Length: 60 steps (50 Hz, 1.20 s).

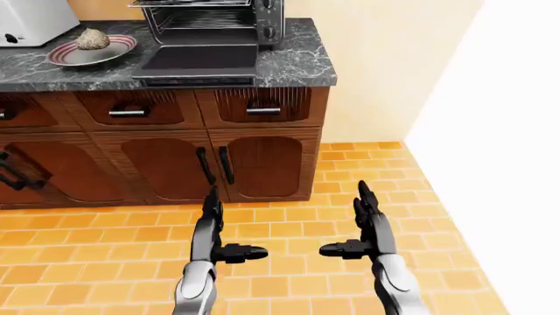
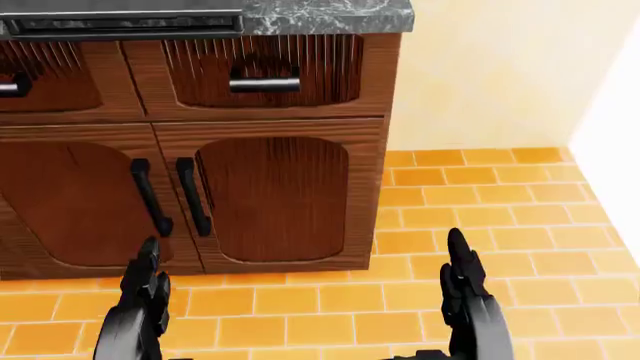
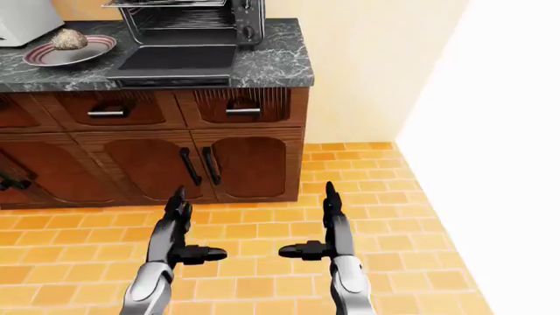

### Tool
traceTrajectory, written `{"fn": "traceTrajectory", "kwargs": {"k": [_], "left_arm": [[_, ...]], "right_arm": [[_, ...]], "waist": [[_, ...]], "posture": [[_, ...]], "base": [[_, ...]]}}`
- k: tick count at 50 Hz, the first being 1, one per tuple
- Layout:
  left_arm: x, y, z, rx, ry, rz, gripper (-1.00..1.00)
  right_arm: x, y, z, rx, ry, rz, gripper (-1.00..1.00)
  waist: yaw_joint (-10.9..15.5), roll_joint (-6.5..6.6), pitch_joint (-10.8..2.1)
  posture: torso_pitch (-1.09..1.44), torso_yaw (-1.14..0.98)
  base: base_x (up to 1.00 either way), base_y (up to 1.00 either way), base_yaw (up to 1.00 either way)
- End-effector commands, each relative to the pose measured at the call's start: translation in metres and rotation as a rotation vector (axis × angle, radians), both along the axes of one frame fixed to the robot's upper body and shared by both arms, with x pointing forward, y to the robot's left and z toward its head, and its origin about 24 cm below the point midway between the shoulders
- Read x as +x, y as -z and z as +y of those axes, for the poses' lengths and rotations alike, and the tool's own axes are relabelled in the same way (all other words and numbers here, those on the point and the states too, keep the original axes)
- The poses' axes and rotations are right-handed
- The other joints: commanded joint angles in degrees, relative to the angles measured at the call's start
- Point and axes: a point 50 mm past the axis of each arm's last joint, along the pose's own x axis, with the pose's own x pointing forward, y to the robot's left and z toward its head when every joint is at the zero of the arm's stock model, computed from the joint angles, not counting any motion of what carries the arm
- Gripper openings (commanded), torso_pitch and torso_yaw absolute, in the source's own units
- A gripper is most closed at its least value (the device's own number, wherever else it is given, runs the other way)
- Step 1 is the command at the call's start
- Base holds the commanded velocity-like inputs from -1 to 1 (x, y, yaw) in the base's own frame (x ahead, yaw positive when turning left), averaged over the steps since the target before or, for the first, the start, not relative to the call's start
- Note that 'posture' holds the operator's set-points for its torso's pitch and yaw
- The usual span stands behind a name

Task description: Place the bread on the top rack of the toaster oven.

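The bread [image 1: 92, 39], a brown roundish roll, lies on a striped plate [image 1: 118, 49] at the top left of the left-eye view, on the dark marble counter [image 1: 297, 62]. Right of the plate stands the toaster oven [image 1: 210, 20], its door [image 1: 203, 59] folded down flat and wire racks showing inside. My left hand [image 1: 223, 230] and right hand [image 1: 354, 226] hang low over the floor, far below the counter, fingers spread open and holding nothing.
Brown wooden cabinets [image 1: 262, 161] with black handles fill the space under the counter. A white appliance [image 1: 31, 20] stands left of the plate. A cream wall [image 1: 394, 65] closes the right side, with a white surface [image 1: 507, 164] at far right. Orange tiles [image 1: 289, 269] cover the floor.
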Motion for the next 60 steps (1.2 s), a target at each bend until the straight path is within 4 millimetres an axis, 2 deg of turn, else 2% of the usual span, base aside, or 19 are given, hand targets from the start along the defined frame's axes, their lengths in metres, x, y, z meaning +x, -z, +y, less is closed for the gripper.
{"fn": "traceTrajectory", "kwargs": {"k": [1,3,4,5,7,8,16,20,23,28,29,38,41,45,48,52,55,60], "left_arm": [[0.009,-0.028,0.0,0.003,0.005,-0.162,1.0],[0.009,-0.027,-0.001,0.0,0.008,-0.159,1.0],[0.009,-0.027,-0.001,0.001,0.009,-0.159,1.0],[0.01,-0.027,-0.001,0.002,0.008,-0.158,1.0],[0.011,-0.026,-0.001,-0.002,0.004,-0.157,1.0],[0.011,-0.026,0.0,0.0,0.004,-0.157,1.0],[0.013,-0.024,0.0,0.004,0.003,-0.153,1.0],[0.015,-0.03,-0.001,0.031,0.005,-0.214,1.0],[0.013,-0.051,-0.003,0.052,0.008,-0.399,1.0],[0.006,-0.087,-0.004,-0.008,0.007,-0.572,1.0],[0.005,-0.095,-0.003,-0.055,0.007,-0.587,1.0],[-0.012,-0.156,0.006,-0.115,-0.026,-0.839,1.0],[-0.015,-0.174,0.01,-0.166,-0.048,-0.867,1.0],[-0.025,-0.197,0.013,-0.192,-0.058,-0.952,1.0],[-0.031,-0.209,0.013,-0.2,-0.058,-0.994,1.0],[-0.042,-0.228,0.013,-0.238,-0.049,-1.067,1.0],[-0.048,-0.233,0.013,-0.252,-0.043,-1.089,1.0],[-0.046,-0.231,0.013,-0.235,-0.038,-1.091,1.0]], "right_arm": [[0.008,-0.035,0.004,0.017,-0.042,-0.177,1.0],[0.008,-0.036,0.006,0.021,-0.053,-0.177,1.0],[0.008,-0.037,0.006,0.022,-0.051,-0.178,1.0],[0.008,-0.037,0.006,0.026,-0.054,-0.18,1.0],[0.008,-0.038,0.007,0.022,-0.069,-0.182,1.0],[0.009,-0.041,0.007,0.025,-0.069,-0.187,1.0],[0.011,-0.047,0.008,0.024,-0.087,-0.202,1.0],[0.01,-0.058,0.011,0.005,-0.147,-0.305,1.0],[0.007,-0.08,0.019,-0.007,-0.241,-0.484,1.0],[-0.005,-0.103,0.03,-0.008,-0.335,-0.632,1.0],[-0.006,-0.105,0.031,-0.011,-0.343,-0.635,1.0],[-0.022,-0.145,0.033,0.032,-0.397,-0.82,1.0],[-0.023,-0.16,0.034,0.02,-0.389,-0.851,1.0],[-0.037,-0.196,0.036,0.031,-0.405,-0.942,1.0],[-0.045,-0.22,0.039,0.051,-0.419,-1.01,1.0],[-0.058,-0.24,0.043,0.064,-0.448,-1.069,1.0],[-0.061,-0.243,0.043,0.073,-0.452,-1.088,1.0],[-0.06,-0.241,0.043,0.069,-0.45,-1.075,1.0]], "waist": [[-0.12,-0.45,-0.05],[0.45,-0.12,-3.53],[0.47,-0.11,-2.98],[0.36,-0.33,-0.95],[0.38,-0.39,-3.97],[0.41,-0.4,-4.3],[0.45,-0.26,-4.72],[0.37,-0.19,-5.07],[0.28,-0.18,-5.32],[0.14,-0.16,-5.35],[0.12,-0.14,-5.36],[0.05,0.17,-5.11],[-0.01,0.23,-4.89],[0.08,0.2,-4.63],[0.1,0.28,-4.44],[0.16,0.29,-4.27],[0.15,0.28,-4.06],[0.28,0.33,-3.88]], "posture": [[0.0,0.0],[0.0,0.0],[0.0,0.0],[0.0,0.0],[0.0,0.0],[0.0,0.0],[0.0,0.0],[0.0,0.0],[0.0,0.0],[0.0,0.0],[0.0,0.0],[0.0,0.0],[0.0,0.0],[0.0,0.0],[0.0,0.0],[0.0,0.0],[0.0,0.0],[0.0,0.0]], "base": [[0.0,0.0,0.0],[0.0,0.0,0.0],[0.0,0.0,0.0],[0.0,0.0,0.0],[0.0,0.0,0.0],[0.0,0.0,0.0],[0.0,0.0,0.0],[0.0,0.0,0.0],[0.0,0.0,0.0],[0.0,0.0,0.0],[0.0,0.0,0.0],[0.0,0.0,0.0],[0.0,0.0,0.0],[0.0,0.0,0.0],[0.0,0.0,0.0],[0.0,0.0,0.0],[0.0,0.0,0.0],[0.0,0.0,0.0]]}}
